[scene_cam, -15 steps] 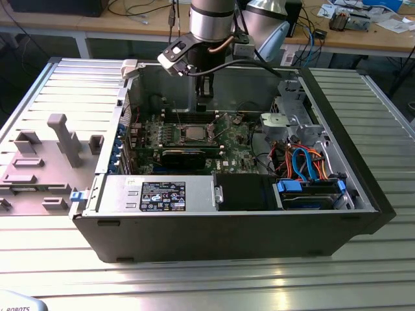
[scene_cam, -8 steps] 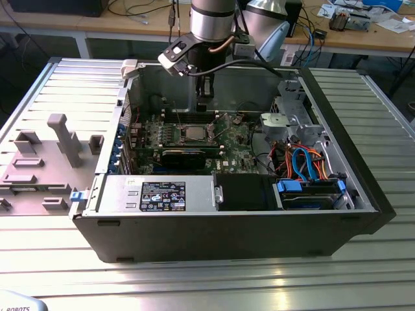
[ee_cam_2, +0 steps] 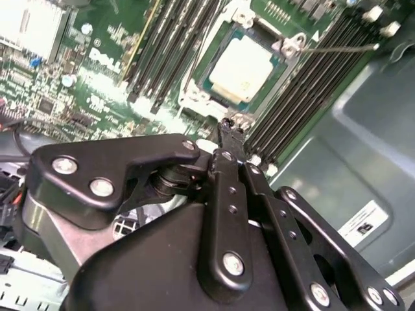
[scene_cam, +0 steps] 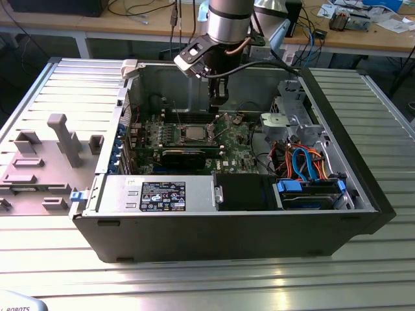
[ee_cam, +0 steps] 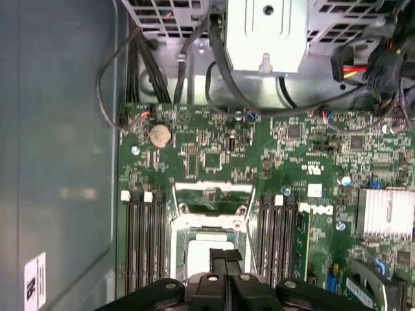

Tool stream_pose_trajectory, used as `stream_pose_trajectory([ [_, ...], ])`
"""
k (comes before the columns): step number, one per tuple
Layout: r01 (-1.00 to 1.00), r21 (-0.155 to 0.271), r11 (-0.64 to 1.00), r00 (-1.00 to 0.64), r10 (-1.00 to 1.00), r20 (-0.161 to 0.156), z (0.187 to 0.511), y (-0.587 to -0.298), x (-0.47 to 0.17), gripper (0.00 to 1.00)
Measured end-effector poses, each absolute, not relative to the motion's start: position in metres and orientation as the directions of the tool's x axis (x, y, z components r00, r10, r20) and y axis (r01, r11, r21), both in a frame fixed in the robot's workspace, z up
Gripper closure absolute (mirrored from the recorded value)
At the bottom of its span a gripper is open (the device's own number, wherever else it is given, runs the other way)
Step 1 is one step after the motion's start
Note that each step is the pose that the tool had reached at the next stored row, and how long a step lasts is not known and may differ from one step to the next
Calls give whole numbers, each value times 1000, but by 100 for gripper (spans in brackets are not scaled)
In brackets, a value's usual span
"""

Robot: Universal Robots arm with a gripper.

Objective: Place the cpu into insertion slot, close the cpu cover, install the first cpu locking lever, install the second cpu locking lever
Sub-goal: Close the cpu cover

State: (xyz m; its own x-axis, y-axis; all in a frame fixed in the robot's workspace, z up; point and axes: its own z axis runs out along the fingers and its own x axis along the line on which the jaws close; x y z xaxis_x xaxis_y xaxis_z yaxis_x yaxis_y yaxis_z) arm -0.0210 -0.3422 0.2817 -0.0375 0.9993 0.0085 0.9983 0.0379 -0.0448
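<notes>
On the slatted metal bench [scene_cam: 194, 278], the open computer case [scene_cam: 214, 236] held the cpu [ee_cam_2: 243, 68] already seated in the insertion slot [ee_cam_2: 194, 100], cpu cover [ee_cam: 214, 189] flipped open, pincer [ee_cam_2: 228, 129] closed and empty at the socket edge, likely as a pushing tip.

robotics lab, cabled wooden workbenches [scene_cam: 58, 27] behind slatted metal table [scene_cam: 207, 285]
</notes>
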Motion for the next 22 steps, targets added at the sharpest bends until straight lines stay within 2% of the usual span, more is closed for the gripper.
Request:
stream_pose_trajectory([
  [12,997,-68,38,-37,999,9,271,-343,36,89],
  [22,996,-77,37,-36,999,11,251,-336,47,89],
])
